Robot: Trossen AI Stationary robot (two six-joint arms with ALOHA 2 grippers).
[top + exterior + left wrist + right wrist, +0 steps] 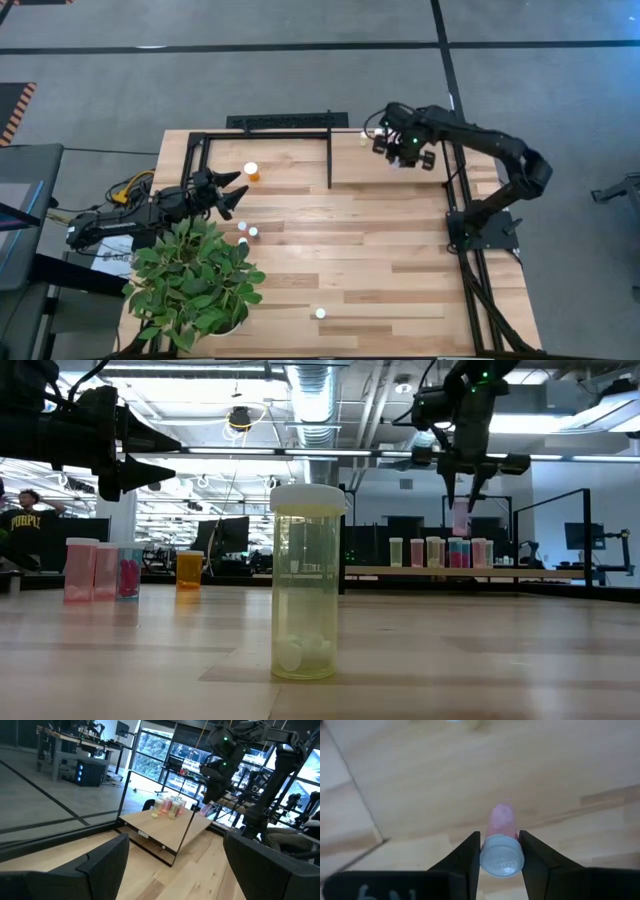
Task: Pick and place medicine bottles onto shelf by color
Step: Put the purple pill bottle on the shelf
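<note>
Your right claw is clamped on a pink vial by its white cap, held in the air above the shelf at the far right of the counter. A row of vials stands on that shelf. Your left claw waits at the left, fingers wide apart, beside an orange bottle. Near you, a yellow-green vial stands upright.

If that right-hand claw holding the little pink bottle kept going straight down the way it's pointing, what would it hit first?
Probably the pale shelf board. The right gripper points down with the pink bottle between its jaws, and only bare wood shows beneath it. How far below is hard to judge.
</note>
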